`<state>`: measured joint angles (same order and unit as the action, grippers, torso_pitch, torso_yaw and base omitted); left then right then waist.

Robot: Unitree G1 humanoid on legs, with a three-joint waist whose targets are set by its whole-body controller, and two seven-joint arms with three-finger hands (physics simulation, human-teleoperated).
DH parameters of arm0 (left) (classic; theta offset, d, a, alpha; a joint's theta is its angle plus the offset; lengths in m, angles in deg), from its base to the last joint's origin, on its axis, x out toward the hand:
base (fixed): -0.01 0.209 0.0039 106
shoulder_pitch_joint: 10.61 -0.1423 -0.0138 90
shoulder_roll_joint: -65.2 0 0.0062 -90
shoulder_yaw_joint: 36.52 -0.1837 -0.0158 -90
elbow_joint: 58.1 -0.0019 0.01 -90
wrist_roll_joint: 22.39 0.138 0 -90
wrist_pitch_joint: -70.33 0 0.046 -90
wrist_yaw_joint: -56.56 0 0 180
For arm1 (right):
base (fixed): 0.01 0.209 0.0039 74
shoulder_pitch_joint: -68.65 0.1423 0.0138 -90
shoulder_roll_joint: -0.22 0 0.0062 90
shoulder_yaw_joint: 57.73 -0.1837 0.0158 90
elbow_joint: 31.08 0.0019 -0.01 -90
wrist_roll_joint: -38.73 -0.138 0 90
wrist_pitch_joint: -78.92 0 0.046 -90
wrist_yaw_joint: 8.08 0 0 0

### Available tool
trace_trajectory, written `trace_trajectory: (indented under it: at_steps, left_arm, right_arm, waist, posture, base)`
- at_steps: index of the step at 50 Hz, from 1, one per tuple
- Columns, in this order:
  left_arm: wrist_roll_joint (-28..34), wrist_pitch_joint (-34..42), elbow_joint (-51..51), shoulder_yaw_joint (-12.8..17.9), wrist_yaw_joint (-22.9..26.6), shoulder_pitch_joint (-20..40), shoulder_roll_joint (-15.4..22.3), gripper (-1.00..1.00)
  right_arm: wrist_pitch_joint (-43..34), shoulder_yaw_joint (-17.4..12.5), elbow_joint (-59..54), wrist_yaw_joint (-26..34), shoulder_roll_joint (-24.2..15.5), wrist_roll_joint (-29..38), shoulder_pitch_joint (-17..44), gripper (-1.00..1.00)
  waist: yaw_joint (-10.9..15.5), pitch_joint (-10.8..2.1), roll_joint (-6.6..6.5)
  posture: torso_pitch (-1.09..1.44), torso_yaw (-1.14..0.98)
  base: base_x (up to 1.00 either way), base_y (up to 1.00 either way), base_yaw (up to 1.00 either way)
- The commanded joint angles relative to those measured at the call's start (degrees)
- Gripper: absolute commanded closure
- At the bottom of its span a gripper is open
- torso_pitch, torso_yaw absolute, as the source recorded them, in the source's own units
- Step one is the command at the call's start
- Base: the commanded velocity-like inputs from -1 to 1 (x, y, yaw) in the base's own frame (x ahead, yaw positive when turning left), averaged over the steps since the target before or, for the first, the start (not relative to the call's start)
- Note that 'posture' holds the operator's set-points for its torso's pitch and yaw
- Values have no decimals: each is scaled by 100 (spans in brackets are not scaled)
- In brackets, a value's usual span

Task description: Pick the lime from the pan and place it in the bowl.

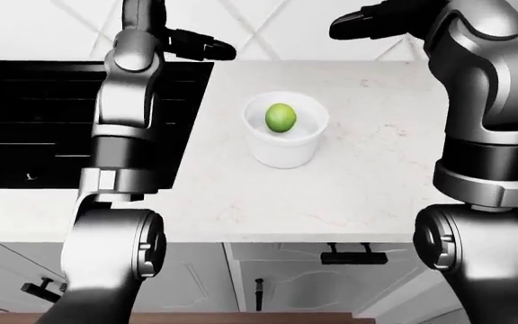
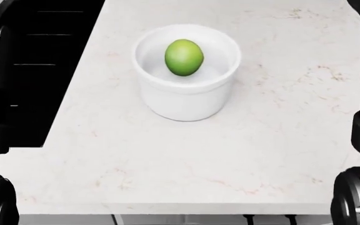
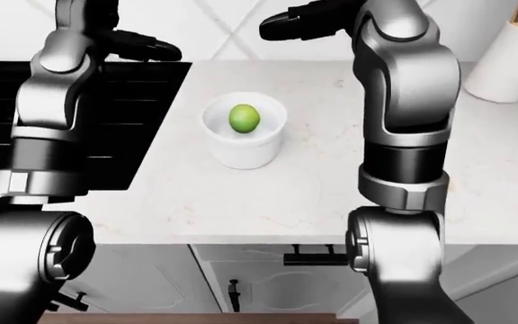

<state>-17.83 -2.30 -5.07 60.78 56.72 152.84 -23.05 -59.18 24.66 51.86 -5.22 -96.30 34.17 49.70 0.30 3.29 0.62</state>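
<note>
In the left-eye view, the lime [image 1: 281, 117] is seen lying inside the white bowl [image 1: 286, 150], which stands on the pale marble counter [image 1: 367, 175] just right of the black stove [image 1: 34, 121]. The left hand [image 1: 198, 46] is held raised at the far edge of the stove, above and to the left of the bowl, with its dark fingers stretched out and nothing grasped between them. The right hand [image 1: 374, 20] is held up at the far right of the bowl, its fingers likewise extended and released, well apart from the rim. White cabinet doors [image 1: 313, 283] with dark handles are seen below the near edge of the counter.

In the head view, the lime is shown resting toward the far side of the bowl's interior, touching its floor. Neither hand is shown here; only dark parts of the arms are caught at the left and right borders.

In the right-eye view, the same arrangement is shown, and a white utensil holder [image 3: 509, 62] is seen at the far right of the counter, well apart from the bowl.
</note>
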Motion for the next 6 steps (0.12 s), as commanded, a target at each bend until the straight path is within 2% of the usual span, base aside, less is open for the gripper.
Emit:
trace_trajectory:
  at_steps: [1,6]
  left_arm:
    - [-93,-219,257,46,-118,218,93,-100]
    - [-268,-216,514,77,-236,99,156,-100]
  right_arm:
    - [255,-47,153,22,-41,74,227,-100]
    - [434,-3,153,98,-24,251,241,-100]
  waist:
    - [0,-192,-6]
    - [-9,-186,-23]
  posture:
    - [0,0]
    - [0,0]
  base:
    - [0,0,0]
    - [0,0,0]
